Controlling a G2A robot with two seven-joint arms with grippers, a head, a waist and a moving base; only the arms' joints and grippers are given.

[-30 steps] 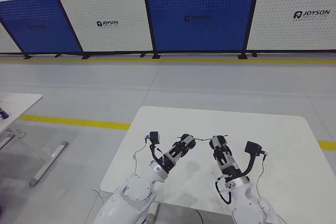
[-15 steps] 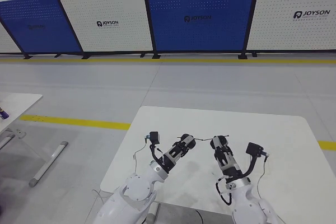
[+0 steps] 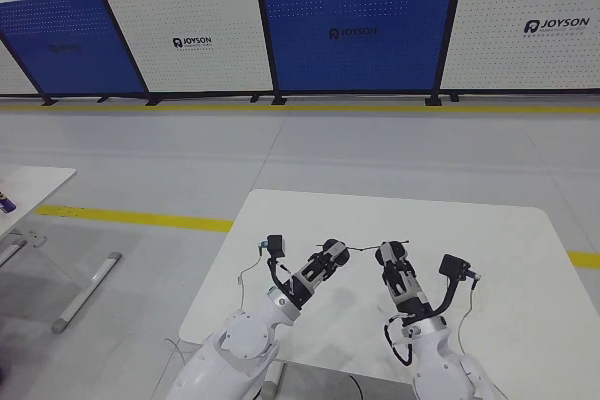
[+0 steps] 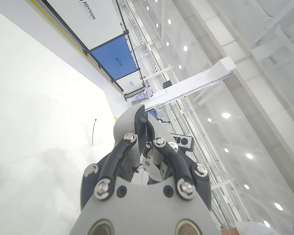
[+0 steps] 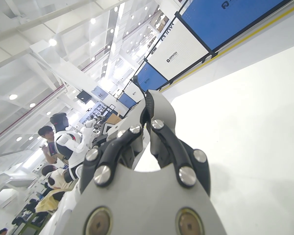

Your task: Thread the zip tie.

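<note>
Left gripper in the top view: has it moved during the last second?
No. The left gripper is at the same spot relative to the table's left edge, shut on the zip tie as before.

Black zip tie (image 3: 363,247), white table (image 3: 480,250), blue and white dotted panels (image 3: 358,60), yellow floor stripe (image 3: 130,217).

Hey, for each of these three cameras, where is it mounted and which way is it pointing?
Top view: above the arms, facing down and forward over the white table; both arms show, left claw and right claw shut on the zip tie.
Left wrist view: on the left wrist, facing along its claw, tilted up toward the ceiling.
Right wrist view: on the right wrist, likewise along its claw.
Shared: both wrist views catch the table and partition panels.
</note>
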